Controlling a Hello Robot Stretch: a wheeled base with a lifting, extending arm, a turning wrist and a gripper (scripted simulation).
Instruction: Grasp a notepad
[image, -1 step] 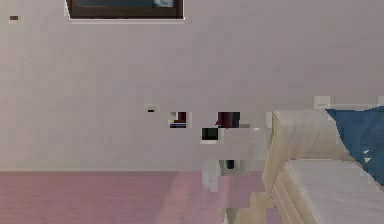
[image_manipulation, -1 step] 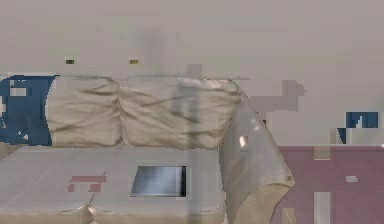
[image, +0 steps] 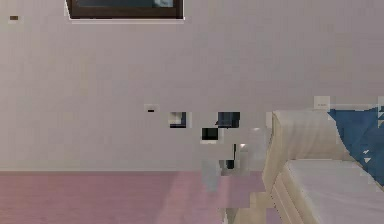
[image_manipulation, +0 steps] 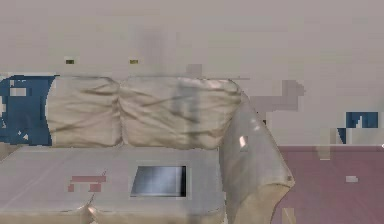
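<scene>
The forward view shows a pale wall (image: 100, 80) over a pinkish floor (image: 90, 195). A dark framed picture (image: 125, 8) hangs at the top edge. Low on the wall is a small outlet-like mark (image: 150, 109). To its right, near the wall's foot, sits a cluster of small dark and white blocks (image: 212, 128) too small to name. One end of a cream sofa (image: 300, 150) enters from this view's right edge. A blue cushion (image: 360, 140) lies against the sofa's back, and a small pale plate (image: 321, 102) is on the wall above it.

The arm side view shows the same cream sofa (image_manipulation: 60, 165) from the front. Two plump back cushions (image_manipulation: 150, 110) stand side by side, with the blue cushion (image_manipulation: 25, 108) at the far left end. A rounded armrest (image_manipulation: 255, 160) closes the right end.

A flat grey rectangle (image_manipulation: 160, 180) with a dark edge lies flat on the sofa's seat. Its shape would suit a notepad, though the detail is too coarse to be sure. It is near the seat's front edge, toward the armrest end, below the right-hand back cushion and apart from both.

Further left on the seat, also near the front edge, is a small reddish-brown patch (image_manipulation: 87, 182) that I cannot identify. Beyond the armrest there is pinkish floor (image_manipulation: 335, 185) and a small blue shape (image_manipulation: 360, 125) by the wall.

The end effector's state cannot be told from these views.
</scene>
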